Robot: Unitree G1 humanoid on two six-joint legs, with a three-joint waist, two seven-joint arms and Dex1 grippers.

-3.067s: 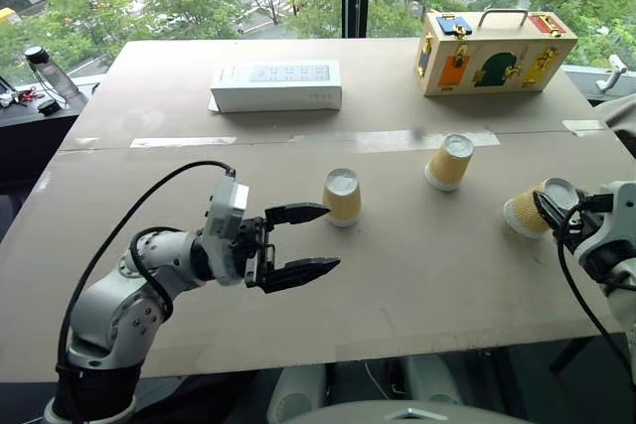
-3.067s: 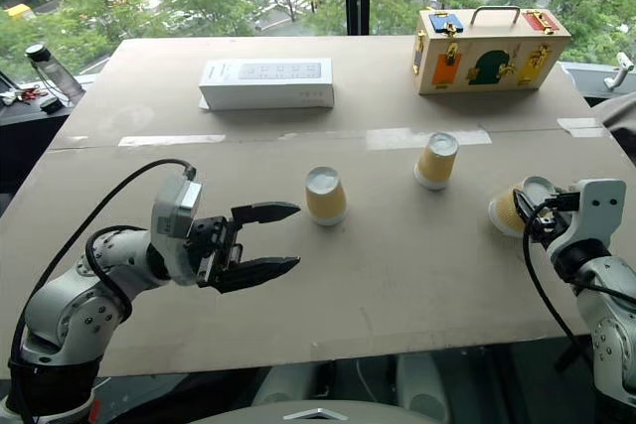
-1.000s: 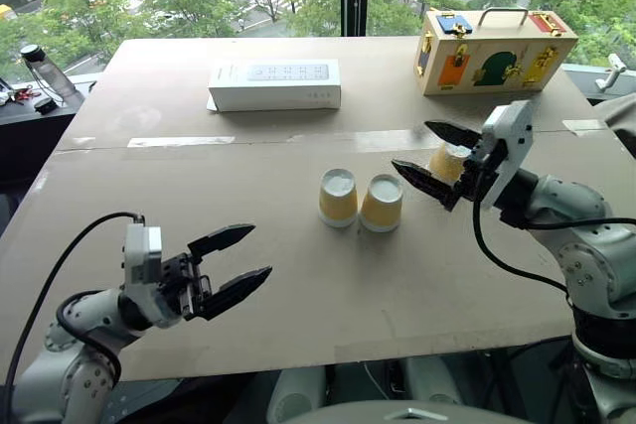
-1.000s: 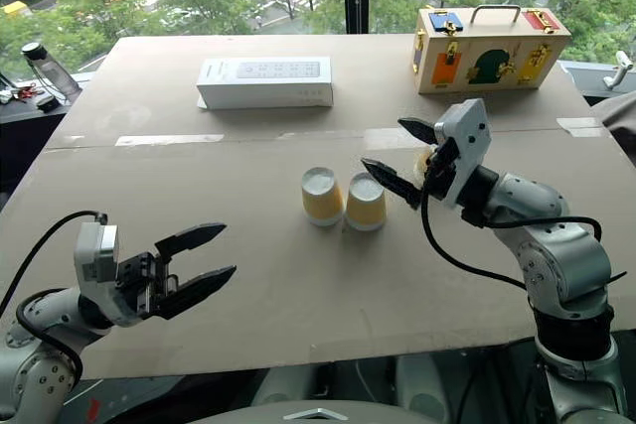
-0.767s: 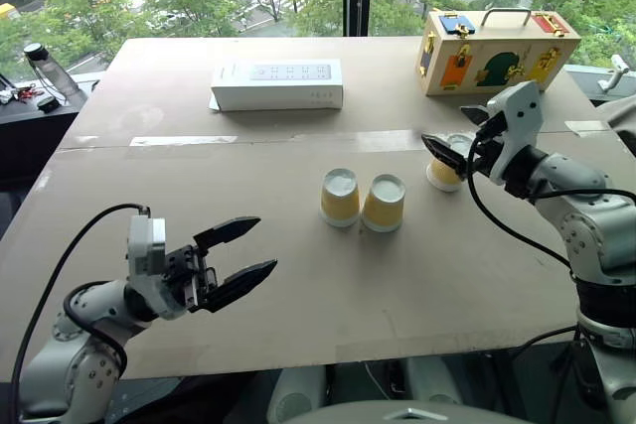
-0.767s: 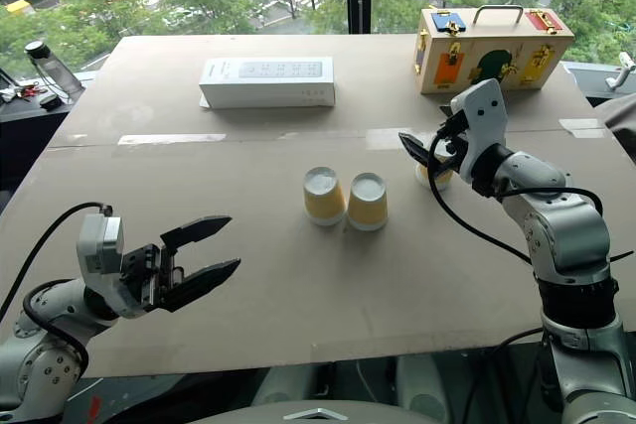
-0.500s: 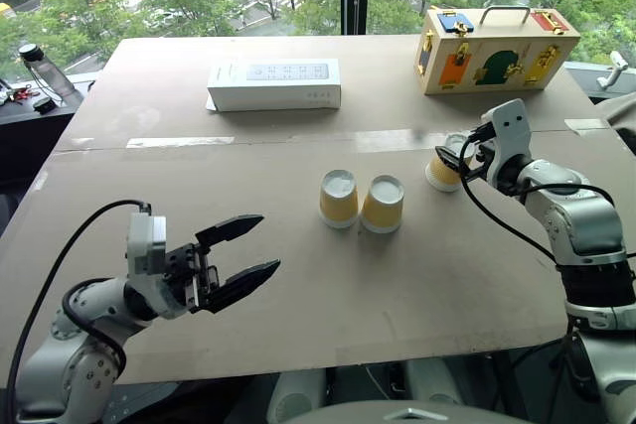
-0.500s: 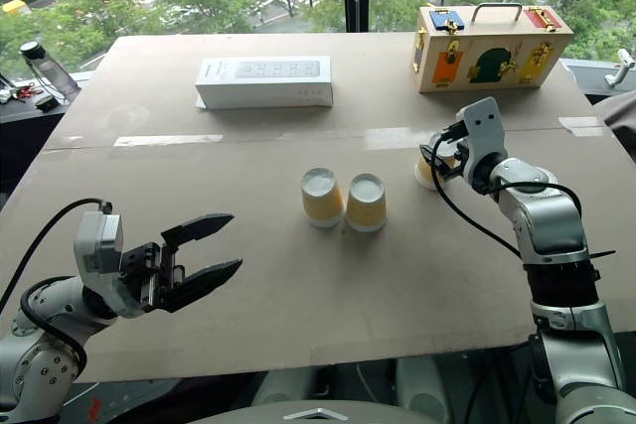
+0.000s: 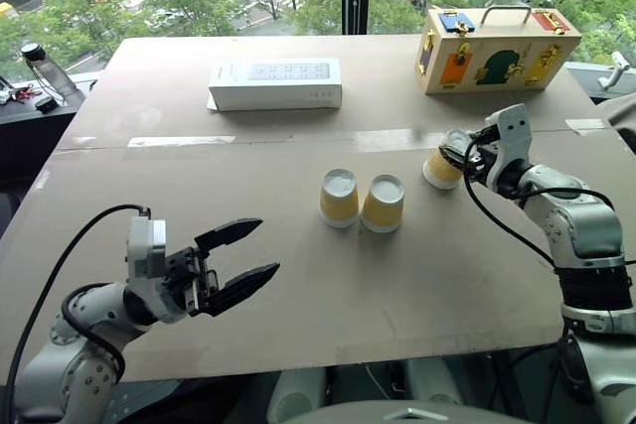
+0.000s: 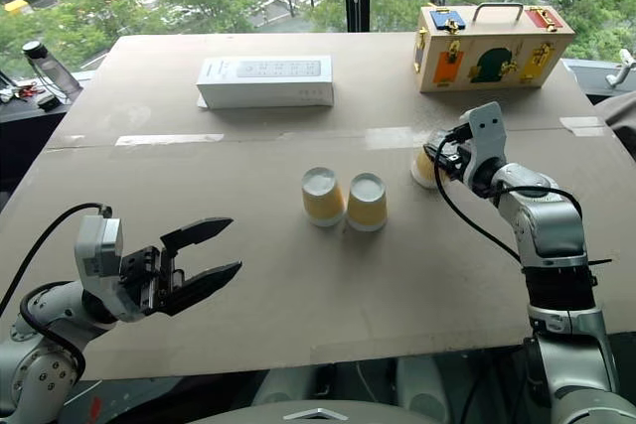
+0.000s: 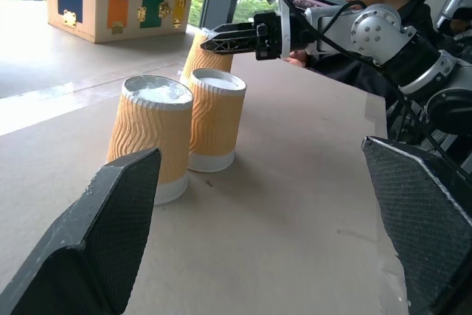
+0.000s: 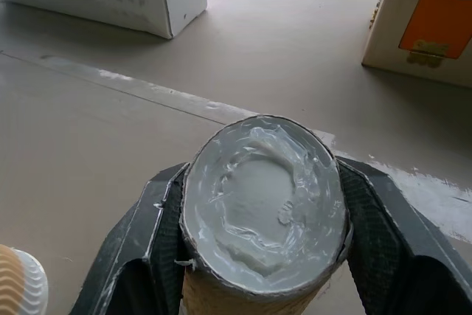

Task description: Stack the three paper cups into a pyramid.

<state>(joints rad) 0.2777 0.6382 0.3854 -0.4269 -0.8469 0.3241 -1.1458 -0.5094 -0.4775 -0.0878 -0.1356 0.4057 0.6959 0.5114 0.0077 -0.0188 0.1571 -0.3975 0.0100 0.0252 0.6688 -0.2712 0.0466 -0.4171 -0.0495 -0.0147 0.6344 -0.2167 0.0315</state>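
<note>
Right wrist view puts the third paper cup [image 12: 262,208] squarely between the two black fingers [image 12: 147,241] of the right gripper [image 10: 444,164], which are pressed against its ribbed sides just under the upturned white base. The cup stands upside down on the cardboard-covered table [image 9: 417,275], near a strip of tape and off to the right of the other two paper cups [image 9: 361,200]. That pair stands inverted, side by side and touching, near the table's middle, forming the base row of the pyramid. The left gripper [image 9: 243,257] hovers low at the near left, well apart from the cups, its fingers spread wide and holding nothing. A white box [image 9: 276,84] and a wooden latch case [image 9: 494,50] sit at the far edge.

Judged from here, the risk lies in the carry and the placing. A squeeze this high on thin paper could dent the cup or let it tilt in the jaws. Set down off-centre, it would not bridge both bases and could topple. The approaching arm could also nudge the light pair apart, opening a gap too wide to span.
</note>
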